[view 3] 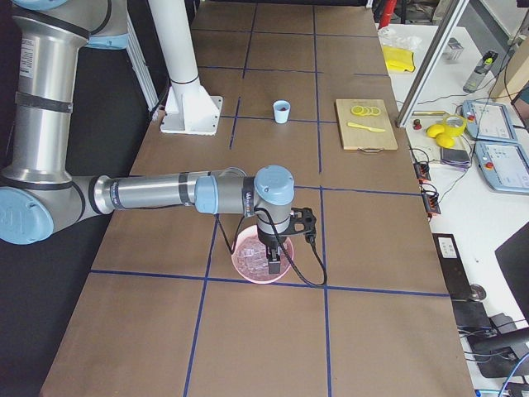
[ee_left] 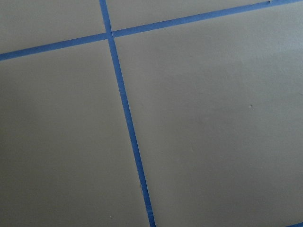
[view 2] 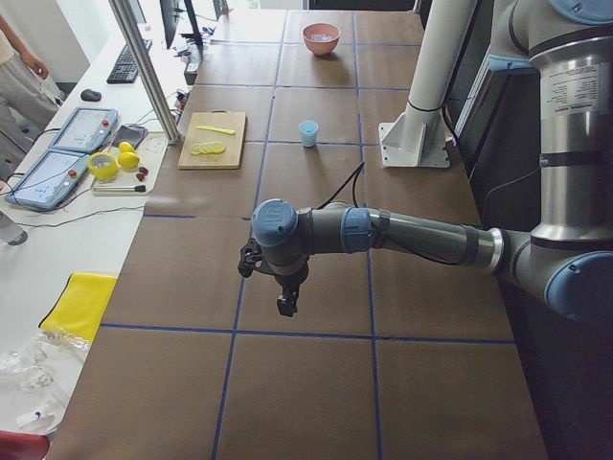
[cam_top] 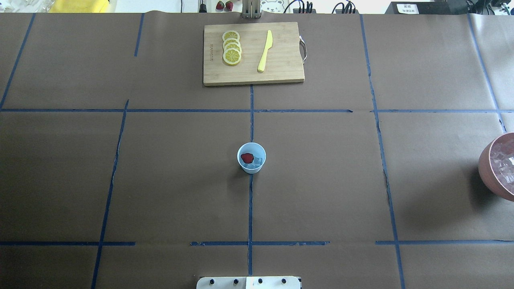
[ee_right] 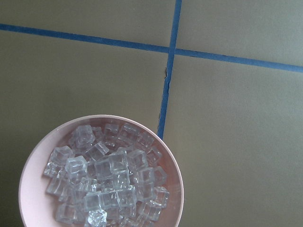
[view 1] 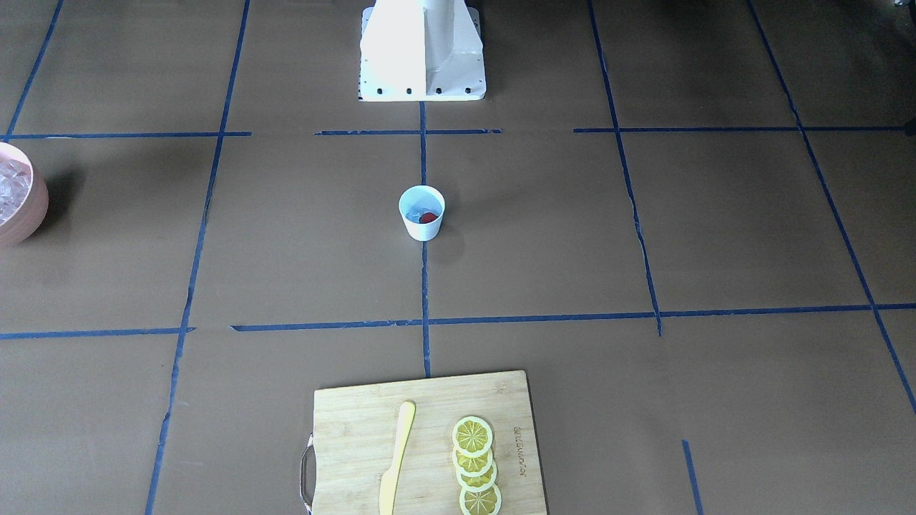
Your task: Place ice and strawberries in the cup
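Observation:
The light-blue cup (cam_top: 251, 157) stands upright at the table's centre, also seen in the front view (view 1: 421, 212). Inside it lie a red strawberry (cam_top: 247, 157) and clear ice cubes (cam_top: 257, 162). More ice (ee_right: 109, 179) fills a pink bowl (ee_right: 34, 165) at the table's right end. My right gripper (view 3: 274, 266) hangs just above that bowl; I cannot tell whether it is open or shut. My left gripper (view 2: 285, 305) hangs over bare table at the left end, far from the cup; I cannot tell its state either. Neither wrist view shows fingers.
A wooden cutting board (cam_top: 281, 72) lies at the far edge with lemon slices (cam_top: 231, 48) and a yellow knife (cam_top: 265, 51) on it. The robot's white base (view 1: 422, 50) stands at the near edge. Blue tape lines cross the brown table.

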Motion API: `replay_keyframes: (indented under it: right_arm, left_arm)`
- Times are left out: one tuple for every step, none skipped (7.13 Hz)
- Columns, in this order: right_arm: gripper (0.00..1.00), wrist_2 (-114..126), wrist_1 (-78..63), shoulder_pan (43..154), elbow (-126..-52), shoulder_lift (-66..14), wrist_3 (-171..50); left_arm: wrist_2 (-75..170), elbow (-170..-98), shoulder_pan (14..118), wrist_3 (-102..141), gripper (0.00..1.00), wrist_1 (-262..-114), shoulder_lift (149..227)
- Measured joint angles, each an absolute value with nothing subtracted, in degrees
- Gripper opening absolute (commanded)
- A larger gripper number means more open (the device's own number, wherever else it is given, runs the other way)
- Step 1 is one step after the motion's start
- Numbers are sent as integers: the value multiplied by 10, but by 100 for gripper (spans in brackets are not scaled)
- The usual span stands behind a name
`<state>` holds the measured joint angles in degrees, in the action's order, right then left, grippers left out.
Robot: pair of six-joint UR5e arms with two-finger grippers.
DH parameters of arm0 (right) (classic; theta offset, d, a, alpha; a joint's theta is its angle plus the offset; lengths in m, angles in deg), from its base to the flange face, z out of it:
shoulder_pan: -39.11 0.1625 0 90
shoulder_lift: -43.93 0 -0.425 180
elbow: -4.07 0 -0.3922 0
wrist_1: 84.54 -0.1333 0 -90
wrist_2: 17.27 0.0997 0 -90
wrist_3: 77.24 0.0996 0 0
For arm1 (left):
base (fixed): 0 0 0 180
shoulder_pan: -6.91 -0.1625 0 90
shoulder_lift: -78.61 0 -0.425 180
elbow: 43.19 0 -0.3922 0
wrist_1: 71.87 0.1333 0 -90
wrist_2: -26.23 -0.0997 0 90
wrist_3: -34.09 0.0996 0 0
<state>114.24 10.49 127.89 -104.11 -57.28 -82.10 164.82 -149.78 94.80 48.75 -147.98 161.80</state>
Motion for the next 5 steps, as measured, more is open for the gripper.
replay_keyframes:
  right_arm:
    - [100,1145,104,1279,-1045,-575,-821]
    - [100,1146,105,1279,-1049,-576,-821]
    - [100,1147,105,1279,-1054,-576,-821]
    - [100,1149,106,1280,-1068,-581,-821]
    - [100,1150,108,1288,-1095,-597,-822]
  left_arm:
    - [1648,-1505,948,486,100,-1481,1616]
    - [1646,-1510,948,486,100,-1481,1612]
    - [1642,-1512,948,486,100,-1481,1609]
    - [1637,-1522,951,487,100,-1480,1598]
    - [1634,-1537,957,488,100,-1480,1580]
